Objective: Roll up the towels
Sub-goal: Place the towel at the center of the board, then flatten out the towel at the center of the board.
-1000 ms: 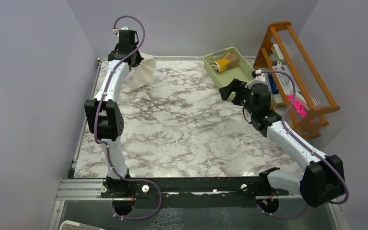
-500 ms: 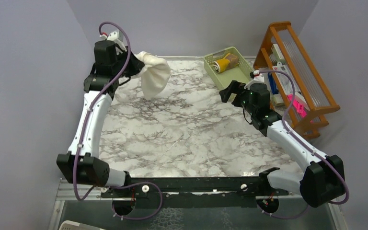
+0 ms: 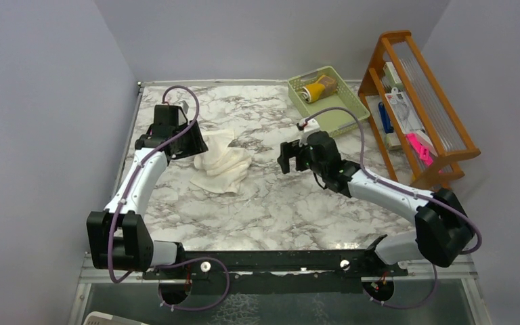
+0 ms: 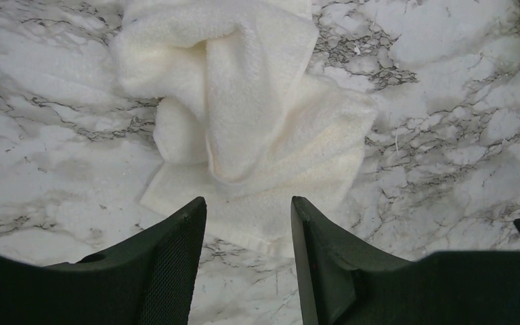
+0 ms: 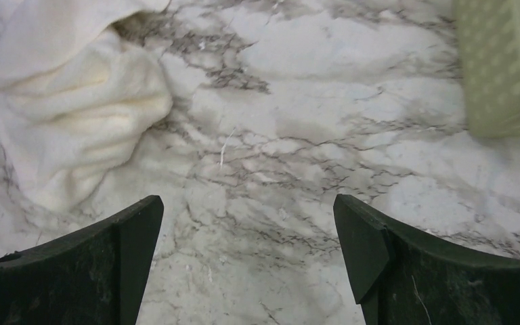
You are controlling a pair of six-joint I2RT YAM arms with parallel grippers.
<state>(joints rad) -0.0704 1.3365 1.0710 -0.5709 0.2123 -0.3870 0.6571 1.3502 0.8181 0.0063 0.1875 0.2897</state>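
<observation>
The crumpled cream-white cloth towel [image 3: 222, 162] is seen unrolled. Beside it, the left gripper [image 4: 248, 203] is parted, the right gripper [image 5: 247, 203] wide, both empty; flattening is needed.

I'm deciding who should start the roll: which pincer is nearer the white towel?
Left. The left pincer is open right at the white towel's left edge. The right pincer is open over the table, apart from the towel's right side.

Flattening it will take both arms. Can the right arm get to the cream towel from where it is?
Probably yes: the right gripper is open, facing the cream towel, with only bare marble table between them.
</observation>
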